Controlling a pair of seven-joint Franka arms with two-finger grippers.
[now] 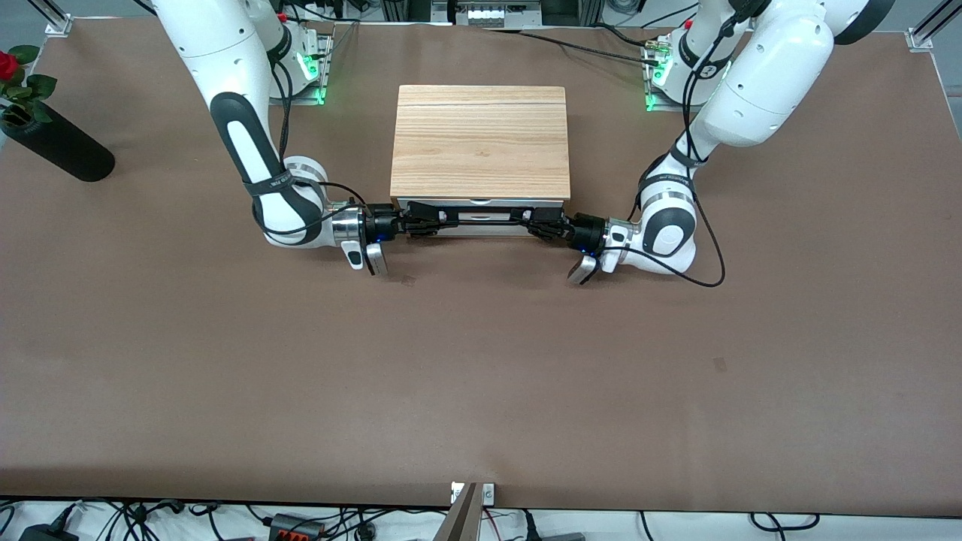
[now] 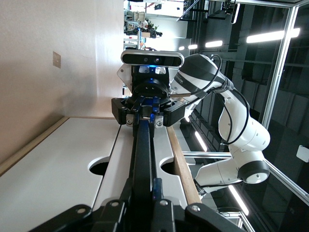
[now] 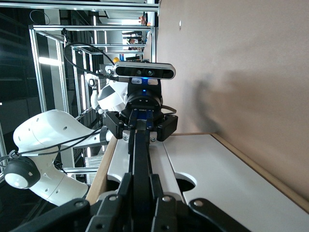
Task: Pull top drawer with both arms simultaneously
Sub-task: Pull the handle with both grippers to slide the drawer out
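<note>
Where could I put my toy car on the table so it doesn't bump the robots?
The brown table is bare between the drawer handle and the front camera. It is crowded at the handle: the left claw and right claw both grip it.

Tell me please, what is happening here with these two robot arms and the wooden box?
Both white arms reach in from the sides to the long black bar handle of the white-fronted top drawer in the light wooden cabinet. The left gripper has its fingers closed on one end of the handle, the right gripper on the other end. The drawer is still flush with the front of the cabinet, so the pull is at an early point.
</note>
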